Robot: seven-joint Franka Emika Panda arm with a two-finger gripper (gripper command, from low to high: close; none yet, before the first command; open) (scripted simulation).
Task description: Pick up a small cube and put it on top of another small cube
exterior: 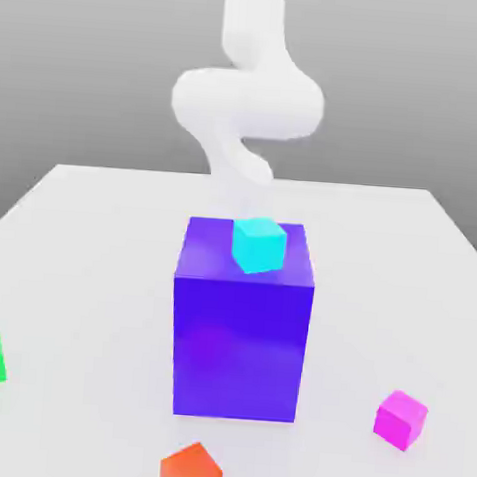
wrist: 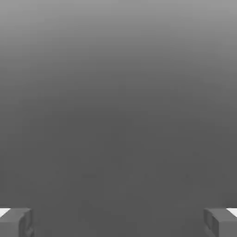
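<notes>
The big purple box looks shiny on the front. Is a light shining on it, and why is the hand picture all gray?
In the exterior view, the big purple box has a soft pinkish glow low on its front face, no sharp glare, and the table around it is evenly lit; in the hand view, a smooth gray gradient darkens downward, with the open fingers at the corners.
</notes>
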